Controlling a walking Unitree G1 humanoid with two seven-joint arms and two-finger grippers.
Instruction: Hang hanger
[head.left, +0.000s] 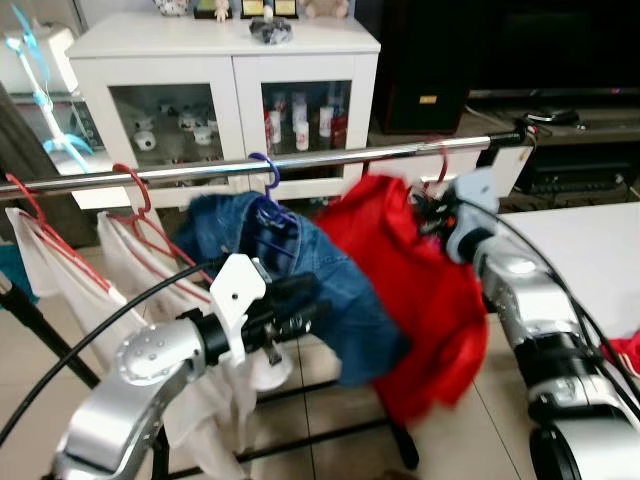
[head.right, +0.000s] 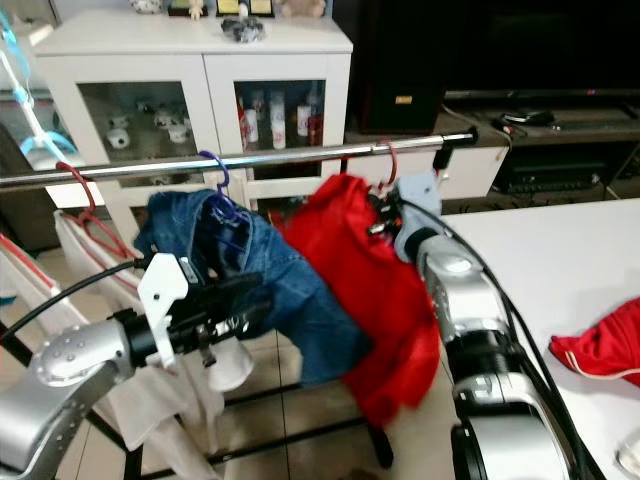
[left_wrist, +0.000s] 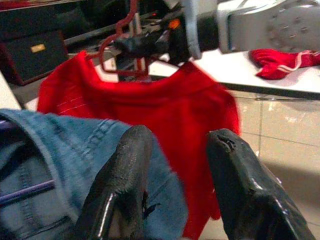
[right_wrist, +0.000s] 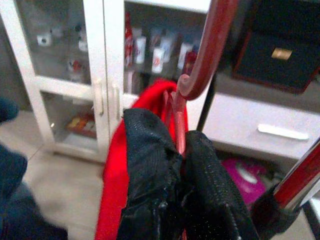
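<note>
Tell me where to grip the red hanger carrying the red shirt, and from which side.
Grip the red hanger at its neck, just below the hook and above the red shirt collar, coming from the robot's side of the rail. The neck is bare there, and the right gripper is pinching it there.

A rail (head.left: 300, 162) runs across before the cabinet (head.left: 230, 90). On the rail hang, left to right, two hangers with cloth (head.left: 140, 260), jeans (head.left: 300, 270) and a shirt (head.left: 420, 290). The right pincer (head.left: 432, 208) grips the shirt's hanger (right_wrist: 197, 75) under the rail. The left pincer (head.left: 300, 300) sits before the jeans. A desk (head.left: 590, 250) stands right of the rail.
</note>
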